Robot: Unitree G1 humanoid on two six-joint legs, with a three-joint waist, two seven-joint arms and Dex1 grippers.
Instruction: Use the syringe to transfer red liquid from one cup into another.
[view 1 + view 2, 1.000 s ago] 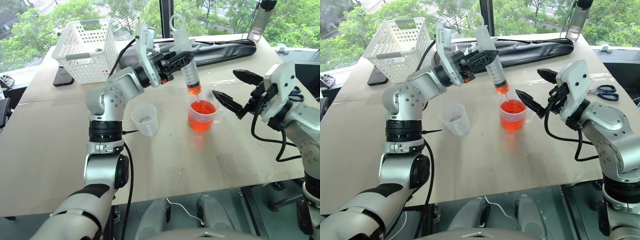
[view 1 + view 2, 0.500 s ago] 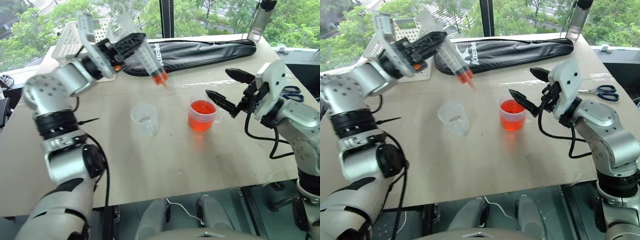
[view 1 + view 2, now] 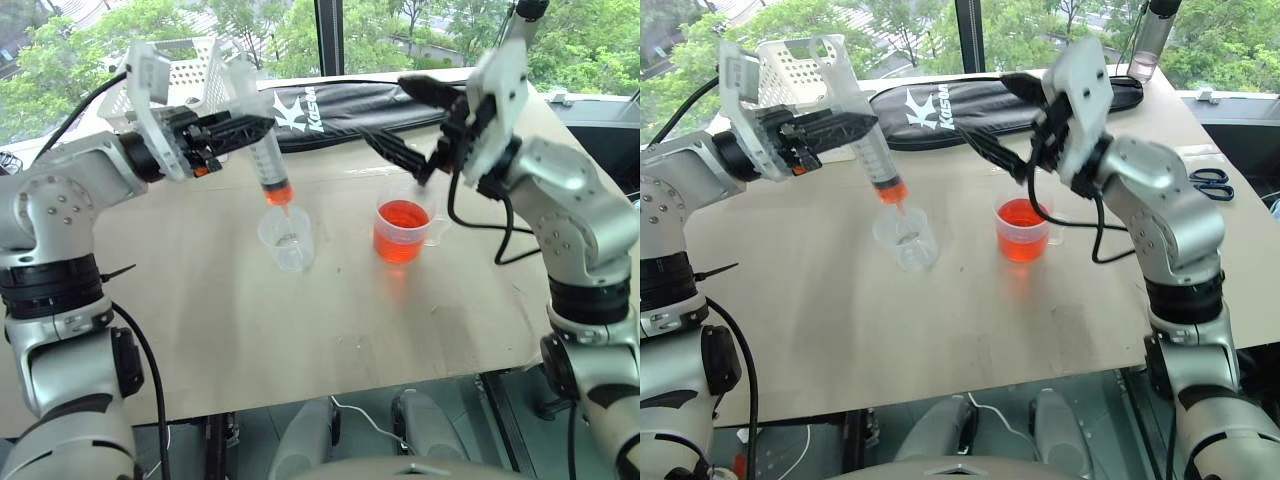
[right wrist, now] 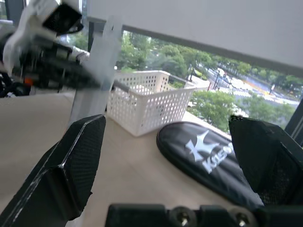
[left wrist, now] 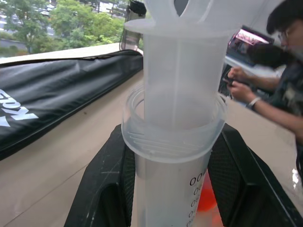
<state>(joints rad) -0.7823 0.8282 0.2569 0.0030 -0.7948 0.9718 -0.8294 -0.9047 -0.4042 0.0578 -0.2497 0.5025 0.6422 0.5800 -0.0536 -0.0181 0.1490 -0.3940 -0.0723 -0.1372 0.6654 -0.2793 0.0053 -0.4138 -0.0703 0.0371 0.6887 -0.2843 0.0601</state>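
Syringe (image 3: 262, 155) sits clamped in the left gripper (image 3: 232, 130), barrel near upright with its tip just above the small cup (image 3: 285, 238) on the table (image 3: 200, 300); red liquid (image 3: 276, 192) fills the barrel's lowest part. Beside it stands the handled cup (image 3: 401, 229), holding more red liquid. Right gripper (image 3: 405, 122) hangs above that cup, its 2 fingers spread wide, gripping nothing.

Left wrist view: black fingers (image 5: 106, 182) press both sides of the barrel below the flange.

Right wrist view: fingers gape apart, with a white basket (image 4: 151, 99) and a black bag (image 4: 208, 158) between them.
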